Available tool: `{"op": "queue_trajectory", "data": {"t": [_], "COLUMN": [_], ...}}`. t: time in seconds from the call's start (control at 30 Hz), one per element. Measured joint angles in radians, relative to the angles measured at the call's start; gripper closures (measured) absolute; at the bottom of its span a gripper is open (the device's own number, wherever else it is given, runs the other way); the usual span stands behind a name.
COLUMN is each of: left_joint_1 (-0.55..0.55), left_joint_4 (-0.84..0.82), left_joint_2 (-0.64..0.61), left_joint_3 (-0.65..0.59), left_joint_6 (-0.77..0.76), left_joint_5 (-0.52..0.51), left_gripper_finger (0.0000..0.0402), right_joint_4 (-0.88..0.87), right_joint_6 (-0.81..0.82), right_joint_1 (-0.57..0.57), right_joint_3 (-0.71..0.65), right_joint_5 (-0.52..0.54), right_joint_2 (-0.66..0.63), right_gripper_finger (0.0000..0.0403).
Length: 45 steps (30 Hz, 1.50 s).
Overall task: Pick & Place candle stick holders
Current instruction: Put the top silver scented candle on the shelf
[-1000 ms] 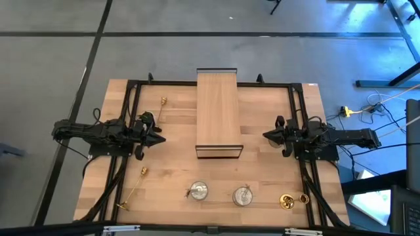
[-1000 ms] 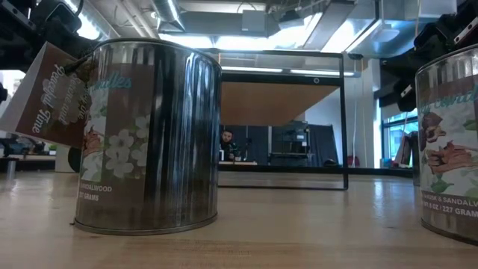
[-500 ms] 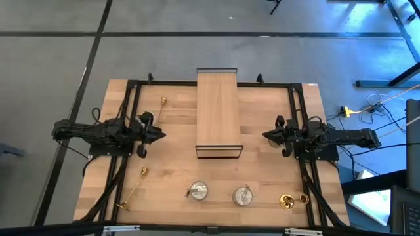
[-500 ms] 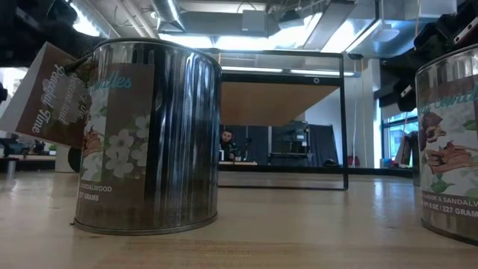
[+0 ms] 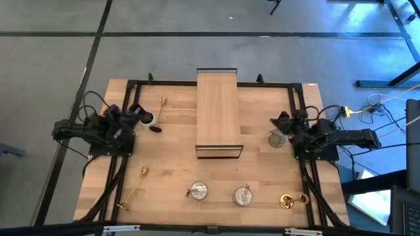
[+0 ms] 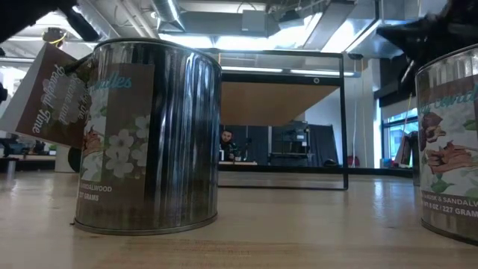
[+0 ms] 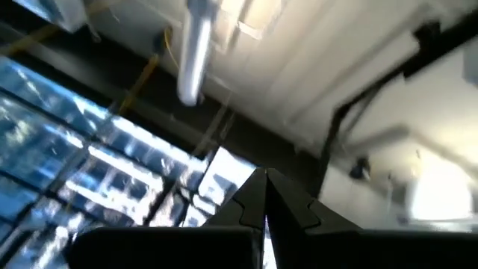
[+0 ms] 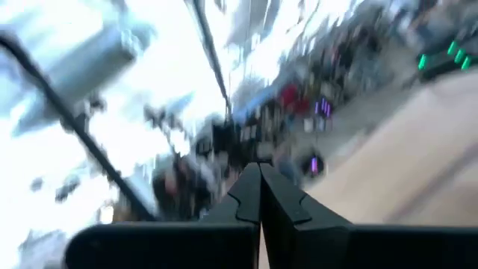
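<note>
Waiting untouched near the surface's (image 5: 262,167) front edge, the candle stick holders (image 5: 197,191) look light, rigid and slippery, best pinched across a rim or slim stem, while left gripper (image 5: 134,115) and right gripper (image 5: 277,122) stay pressed together, empty.

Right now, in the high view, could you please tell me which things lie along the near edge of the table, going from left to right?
Long gold candlestick → silver holder → second silver holder → short gold candlestick on its side.
</note>
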Motion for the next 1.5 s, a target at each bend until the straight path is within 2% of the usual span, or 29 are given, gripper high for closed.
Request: {"op": "queue_trajectory", "data": {"t": [0.1, 0.23, 0.43, 0.6, 0.67, 0.87, 1.03, 1.17, 1.3, 1.5], "left_joint_1": [0.000, 0.000, 0.000, 0.000, 0.000, 0.000, 0.000, 0.000, 0.000, 0.000], "left_joint_4": [0.067, 0.063, 0.005, -0.013, -0.016, -0.056, -0.103, -0.127, -0.138, -0.141], "left_joint_2": [0.000, 0.000, 0.002, 0.012, 0.012, 0.014, 0.014, 0.014, 0.014, 0.014], "left_joint_3": [0.012, 0.015, 0.015, 0.015, 0.015, 0.016, 0.016, 0.016, 0.016, 0.016], "left_joint_6": [-0.066, -0.118, -0.185, -0.274, -0.279, -0.312, -0.350, -0.370, -0.377, -0.381], "left_joint_5": [-0.116, -0.244, -0.216, -0.184, -0.177, -0.175, -0.176, -0.176, -0.177, -0.177], "left_gripper_finger": [0.0400, 0.0400, 0.0400, 0.0400, 0.0400, 0.0400, 0.0400, 0.0400, 0.0400, 0.0400], "right_joint_4": [0.130, 0.267, 0.425, 0.551, 0.606, 0.626, 0.519, 0.412, 0.378, 0.382], "right_joint_6": [0.019, 0.008, -0.037, 0.048, 0.061, 0.061, -0.082, -0.216, -0.302, -0.322], "right_joint_1": [0.000, 0.000, 0.000, 0.000, 0.000, 0.000, 0.000, 0.000, 0.000, 0.000], "right_joint_3": [0.000, 0.000, 0.000, 0.000, 0.000, 0.079, 0.229, 0.358, 0.458, 0.567], "right_joint_5": [0.066, 0.156, 0.308, 0.312, 0.266, -0.052, -0.285, -0.421, -0.485, -0.459], "right_joint_2": [0.000, 0.000, 0.000, 0.000, 0.000, 0.003, 0.060, 0.155, 0.276, 0.475], "right_gripper_finger": [0.0402, 0.0402, 0.0402, 0.0402, 0.0402, 0.0402, 0.0402, 0.0402, 0.0402, 0.0402]}}
